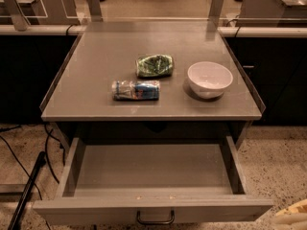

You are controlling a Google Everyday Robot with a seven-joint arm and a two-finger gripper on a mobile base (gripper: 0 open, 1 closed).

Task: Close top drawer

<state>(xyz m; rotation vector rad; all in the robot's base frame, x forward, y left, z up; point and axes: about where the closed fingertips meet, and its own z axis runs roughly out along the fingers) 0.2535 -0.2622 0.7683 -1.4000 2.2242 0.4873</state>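
We recorded the top drawer (96, 209) standing wide open beneath the grey tabletop (91, 66), dark handle (155, 219) on its front; on the tabletop a drink can (135, 90) lay on its side, a green bag (154, 65) just behind it, a white bowl (209, 78) further right; the gripper (293, 217) sat at lower right, beside the drawer front; whether it was open or closed we could not tell.

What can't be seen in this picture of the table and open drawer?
1. The gripper: camera view, bottom right corner; the frame edge cuts off all but a pale part.
2. The recess under the tabletop: camera view; shadow hides it behind the drawer.
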